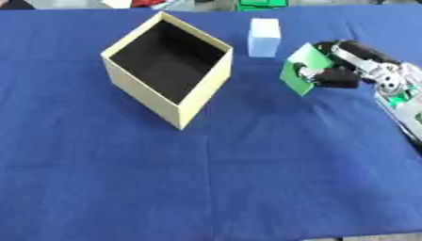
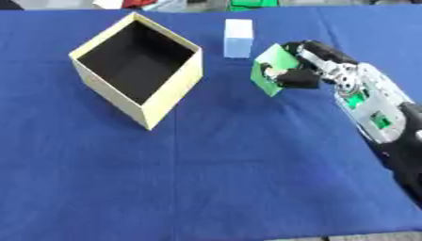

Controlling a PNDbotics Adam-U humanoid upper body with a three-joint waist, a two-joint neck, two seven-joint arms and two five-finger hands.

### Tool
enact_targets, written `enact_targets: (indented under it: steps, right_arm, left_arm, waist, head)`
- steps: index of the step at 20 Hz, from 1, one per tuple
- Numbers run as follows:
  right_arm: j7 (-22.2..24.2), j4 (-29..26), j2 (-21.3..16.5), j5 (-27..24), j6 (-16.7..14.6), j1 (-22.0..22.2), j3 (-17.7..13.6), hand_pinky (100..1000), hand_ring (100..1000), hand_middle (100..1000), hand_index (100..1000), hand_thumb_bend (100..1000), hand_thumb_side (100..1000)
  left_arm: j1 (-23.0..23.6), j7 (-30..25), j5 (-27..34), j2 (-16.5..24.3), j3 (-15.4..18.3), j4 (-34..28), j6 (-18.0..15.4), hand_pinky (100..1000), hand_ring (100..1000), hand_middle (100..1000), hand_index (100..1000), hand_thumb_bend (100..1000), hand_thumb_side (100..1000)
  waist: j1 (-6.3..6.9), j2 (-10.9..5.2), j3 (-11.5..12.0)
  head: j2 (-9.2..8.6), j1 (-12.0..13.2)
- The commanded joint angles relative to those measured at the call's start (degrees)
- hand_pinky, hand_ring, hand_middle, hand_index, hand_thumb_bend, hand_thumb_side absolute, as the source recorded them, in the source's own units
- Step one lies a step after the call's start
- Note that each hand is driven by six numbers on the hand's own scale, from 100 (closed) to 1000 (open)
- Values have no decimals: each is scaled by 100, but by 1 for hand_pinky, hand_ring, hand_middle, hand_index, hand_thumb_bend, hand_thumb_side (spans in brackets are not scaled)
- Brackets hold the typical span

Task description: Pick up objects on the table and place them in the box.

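Box: cardboard box [image 1: 177, 101] is being shown open-topped on the left part of the blue-covered table [image 1: 247, 179], turned so that one corner is pointing toward the camera; nothing is being seen inside its dark interior.
Pale block: light blue block [image 1: 263, 37] is being left standing on the table just beyond the box's right corner, apart from the box and near the green block.
Green block: green block [image 2: 272, 70] is being held tilted to the right of the box, its lower corner close to the cloth; whether it is being lifted clear or is touching cannot be told.
Right robot hand: right robot hand [image 2: 306, 66] is being closed around the green block, thumb on the near face and fingers curled over the top.
Left robot hand: none is being shown in either view.
Slip risk: the block is being gripped near one edge, so it is being judged likely to rotate or drop while being carried.
Collision risk: the pale block is being left close to the carrying path, and the box's near right wall is being presented high; a low sweep is being judged liable to knock either.
Miss risk: release over the wall's rim is being judged able to bounce the block outside.
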Motion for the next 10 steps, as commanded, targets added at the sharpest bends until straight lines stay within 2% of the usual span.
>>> enact_targets:
  steps: [1, 10]
  right_arm:
    - [16, -21, -88, -6, 30, -255, -79, 695, 674, 630, 839, 100, 750]
    - [397, 223, 101, -35, 25, -1060, 12, 696, 671, 634, 842, 100, 753]
  left_arm:
    - [-27, -42, -2, 85, 35, -108, -2, 714, 624, 627, 717, 169, 902]
    - [8, -65, 24, 106, 28, -108, 5, 714, 625, 629, 717, 170, 900]
  waist:
    - [-4, -150, -11]
    - [-20, -252, -31]
  head:
    - [-60, -11]
    - [18, -18]
